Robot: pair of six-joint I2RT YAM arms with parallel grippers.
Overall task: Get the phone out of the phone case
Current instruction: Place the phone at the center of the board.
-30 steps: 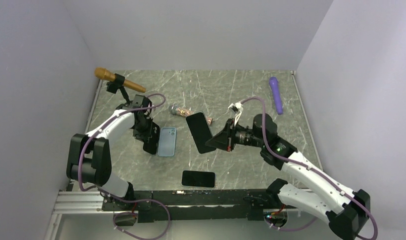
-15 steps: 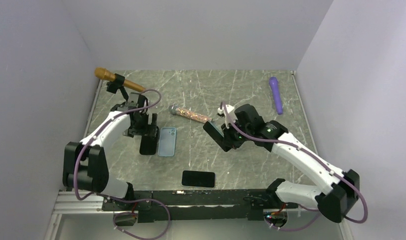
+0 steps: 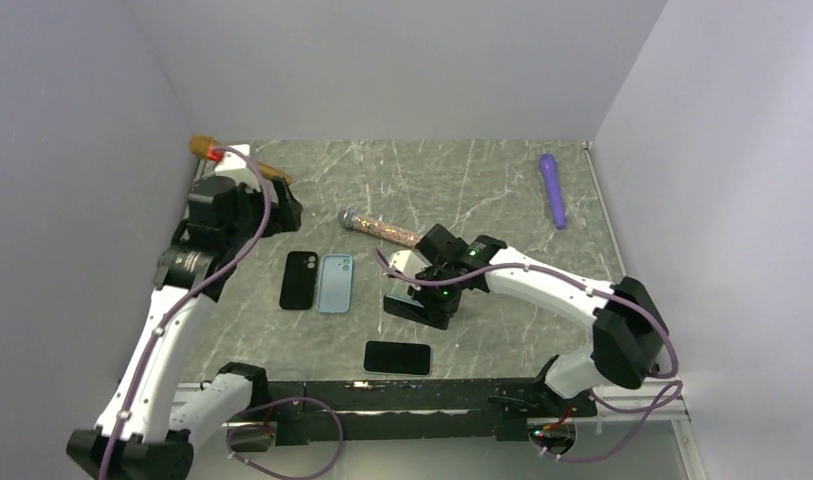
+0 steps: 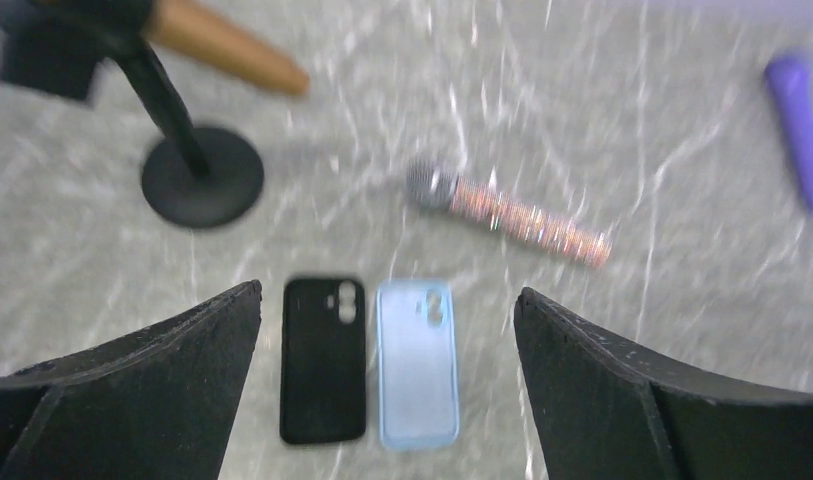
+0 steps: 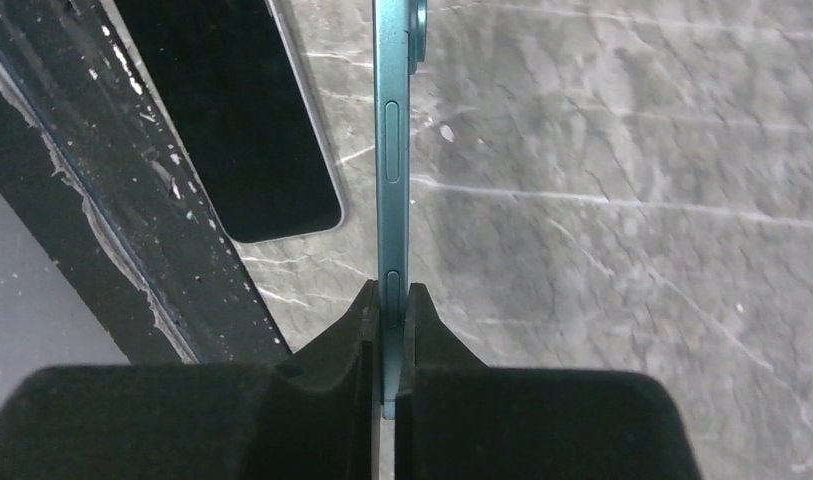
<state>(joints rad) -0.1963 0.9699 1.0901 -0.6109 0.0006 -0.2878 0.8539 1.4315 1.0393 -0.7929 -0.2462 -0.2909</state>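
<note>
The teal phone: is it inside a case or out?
Out. The right gripper pinches the bare teal phone; the black case and blue case lie flat, apart.

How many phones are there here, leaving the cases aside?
2. One dark-screened phone lies flat near the front edge of the table; a teal phone is pinched edgewise in the right hand. Whether the black case or blue case hides another, I cannot tell.

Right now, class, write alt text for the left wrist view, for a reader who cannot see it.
The left gripper hangs open above a black phone case and a light blue phone case lying side by side on the marble table. Beyond them are a glittery microphone, a black stand and a purple microphone.
</note>
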